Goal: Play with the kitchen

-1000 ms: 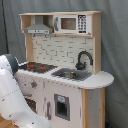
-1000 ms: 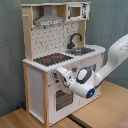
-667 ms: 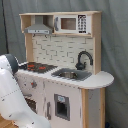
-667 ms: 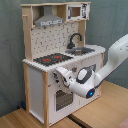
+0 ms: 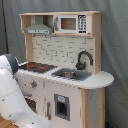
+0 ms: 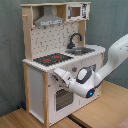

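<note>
The kitchen (image 5: 65,85) (image 6: 37,82) is a tall toy unit of pale wood and white panels. It has a black hob (image 5: 37,66) (image 6: 52,59) with red rings, a black faucet (image 5: 84,60) (image 6: 75,39) over the sink (image 5: 71,75) (image 6: 83,50), and a grey hood (image 5: 39,28) (image 6: 48,20). In the second exterior view my gripper (image 6: 58,75) is right at the white front panel just under the hob, above the oven window (image 6: 62,98). In the first exterior view my white arm (image 5: 11,95) hides the gripper.
A microwave-like box (image 5: 71,23) (image 6: 79,10) sits on the top shelf. The kitchen stands on a wooden tabletop (image 6: 107,107) with a grey curtain (image 6: 107,20) behind it. In the second exterior view my arm (image 6: 112,60) reaches in from the right.
</note>
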`<state>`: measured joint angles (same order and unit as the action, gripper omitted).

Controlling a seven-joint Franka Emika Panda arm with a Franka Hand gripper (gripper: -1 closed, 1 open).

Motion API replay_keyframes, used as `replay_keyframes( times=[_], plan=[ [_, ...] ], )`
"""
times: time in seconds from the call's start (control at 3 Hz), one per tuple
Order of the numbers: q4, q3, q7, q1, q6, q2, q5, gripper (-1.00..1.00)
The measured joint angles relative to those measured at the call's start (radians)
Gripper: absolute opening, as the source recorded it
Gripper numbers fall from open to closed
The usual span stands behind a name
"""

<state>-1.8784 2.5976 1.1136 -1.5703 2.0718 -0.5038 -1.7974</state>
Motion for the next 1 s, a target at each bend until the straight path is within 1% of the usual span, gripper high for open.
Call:
replay_keyframes(
  times=[1.0],
  plan=[
    [-0.001,0.002,-0.374,0.003,-0.03,-0.012,0.0,-1.0]
  ],
)
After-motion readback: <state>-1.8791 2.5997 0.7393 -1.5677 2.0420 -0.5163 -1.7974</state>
